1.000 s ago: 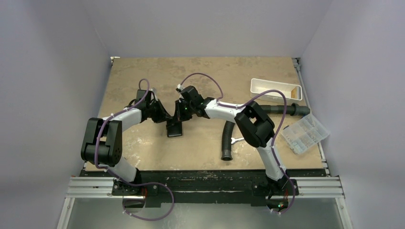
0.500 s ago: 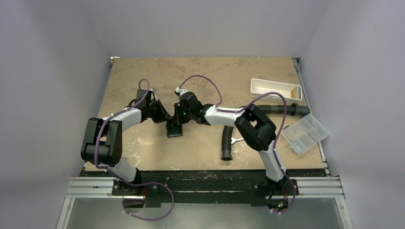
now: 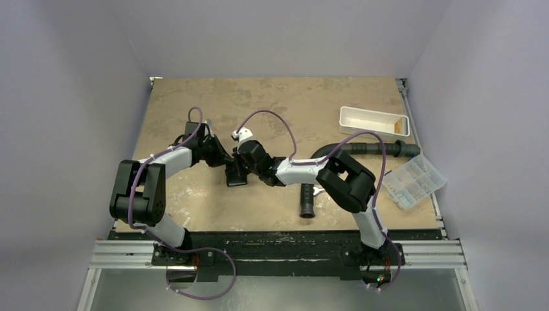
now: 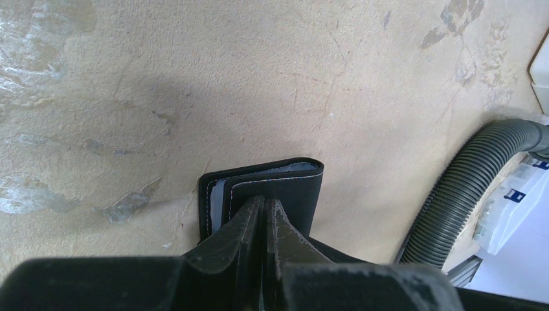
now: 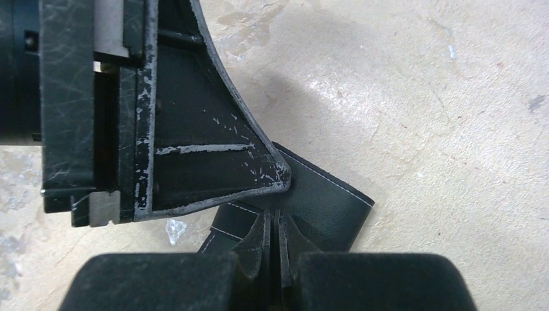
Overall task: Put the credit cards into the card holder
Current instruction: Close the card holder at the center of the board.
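- Black leather-like material with pale stitching makes up the small folding card holder (image 3: 235,176). It lies mid-table on the mottled tan tabletop (image 3: 194,103), between the two arms.
- From the left, the black two-finger left gripper (image 4: 264,206) is pinched nearly flat on one flap of the card holder, at the edge nearest its wrist. The fold points away from it.
- Between the flaps we see a pale grey strip, but we cannot tell whether it is lining or a card. We find no loose credit cards in any view.
- From the right, the black two-finger right gripper (image 5: 275,223) is clamped tight on another flap. Its grip sits just beside the tip of the left finger, which touches the holder.
- We judge the holder to be light, thin and floppy at its fold, so it should hinge open if each arm keeps one flap. The smooth face may slip, so the stitched edge is the safer place to hold.
- We expect the cards to be stiff and slick, and best taken by a short edge.
- Further right, the grey ribbed plastic hose (image 3: 307,194) lies well apart from the holder.
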`<state>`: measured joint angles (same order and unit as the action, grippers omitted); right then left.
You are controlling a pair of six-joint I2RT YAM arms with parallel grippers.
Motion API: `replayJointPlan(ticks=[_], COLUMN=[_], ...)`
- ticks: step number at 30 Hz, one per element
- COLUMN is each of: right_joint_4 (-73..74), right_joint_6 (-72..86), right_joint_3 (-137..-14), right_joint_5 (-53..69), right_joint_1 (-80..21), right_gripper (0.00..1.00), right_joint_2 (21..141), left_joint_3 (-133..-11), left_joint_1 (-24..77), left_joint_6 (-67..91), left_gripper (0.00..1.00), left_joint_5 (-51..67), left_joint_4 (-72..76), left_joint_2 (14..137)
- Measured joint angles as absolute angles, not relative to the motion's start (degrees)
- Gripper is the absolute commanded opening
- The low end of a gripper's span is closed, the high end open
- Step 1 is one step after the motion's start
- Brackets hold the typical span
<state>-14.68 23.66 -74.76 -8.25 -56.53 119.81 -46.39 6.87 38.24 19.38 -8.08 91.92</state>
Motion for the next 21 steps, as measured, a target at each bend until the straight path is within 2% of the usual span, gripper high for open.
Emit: replayJointPlan(ticks=[21], right_joint_4=[-18.2], right_joint_6=[11.51], right_joint_3=[-76.16], right_joint_5=[-31.73], right_joint_1=[-65.58], right_gripper=[0.0], right_joint_2=[123.28], left_joint_3=[-46.39], left_joint_1=[6.87], left_joint_6=[37.91], left_gripper=[0.0], left_joint_5=[19.35], left_joint_4=[-8.47], left_joint_2=[91.77])
